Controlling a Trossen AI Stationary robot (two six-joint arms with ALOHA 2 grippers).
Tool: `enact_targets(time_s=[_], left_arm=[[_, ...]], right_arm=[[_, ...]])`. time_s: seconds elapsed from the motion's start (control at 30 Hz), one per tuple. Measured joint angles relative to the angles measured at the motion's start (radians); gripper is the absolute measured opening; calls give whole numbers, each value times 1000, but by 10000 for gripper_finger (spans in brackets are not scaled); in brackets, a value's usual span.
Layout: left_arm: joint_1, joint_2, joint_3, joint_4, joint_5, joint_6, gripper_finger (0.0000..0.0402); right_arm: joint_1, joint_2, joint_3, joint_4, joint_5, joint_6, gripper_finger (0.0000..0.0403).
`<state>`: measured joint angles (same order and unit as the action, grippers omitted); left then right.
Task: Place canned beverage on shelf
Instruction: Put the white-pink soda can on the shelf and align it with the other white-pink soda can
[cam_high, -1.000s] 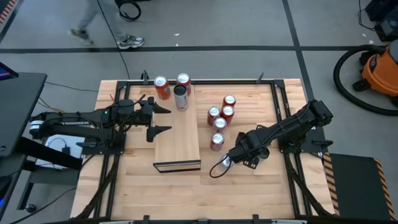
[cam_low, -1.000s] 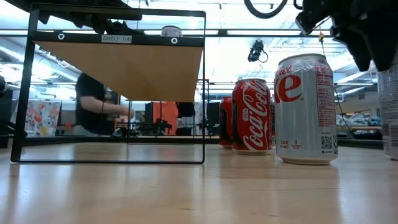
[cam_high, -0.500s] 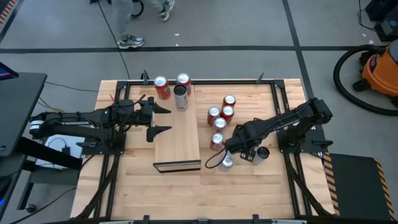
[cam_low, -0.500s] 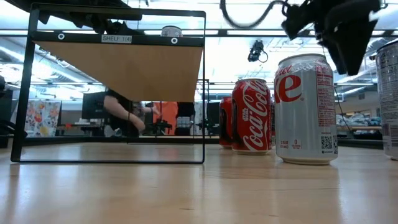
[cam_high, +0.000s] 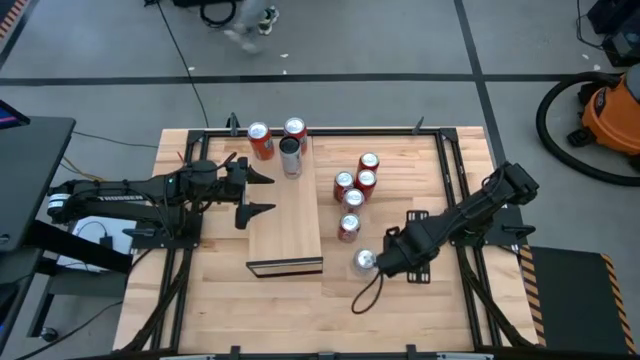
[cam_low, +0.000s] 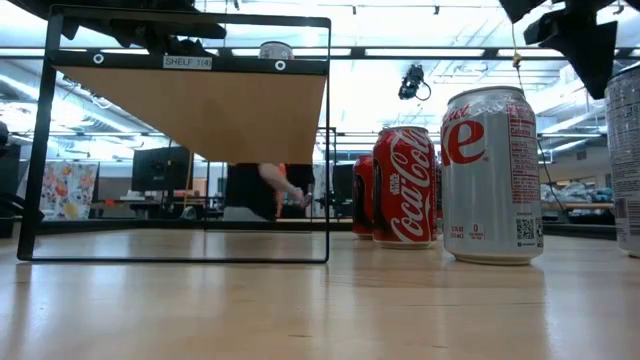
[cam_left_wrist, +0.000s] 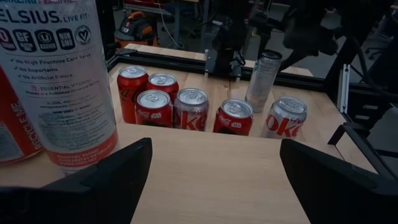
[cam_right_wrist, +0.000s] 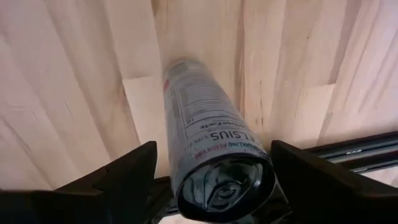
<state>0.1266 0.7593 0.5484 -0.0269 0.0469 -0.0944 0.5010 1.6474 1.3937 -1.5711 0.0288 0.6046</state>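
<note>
Right gripper jaws spread either side of tall silver can, grip unclear, right of shelf, left gripper jaws wide apart at shelf's left edge, shelf top mostly bare, red cans between shelf and right arm.

Right hand still straddling slim Celsius can
</note>
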Motion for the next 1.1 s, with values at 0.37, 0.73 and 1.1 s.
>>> enact_targets(time_s=[0.37,0.73,1.1], left_arm=[[0,0,0,0,0,0,366],[0,0,0,0,0,0,366],[0,0,0,0,0,2,366]], right_arm=[[113,0,0,0,123,-160,319],[53,0,-60,2,161,-50,311],[-90,2,-180,-1,162,77,285]])
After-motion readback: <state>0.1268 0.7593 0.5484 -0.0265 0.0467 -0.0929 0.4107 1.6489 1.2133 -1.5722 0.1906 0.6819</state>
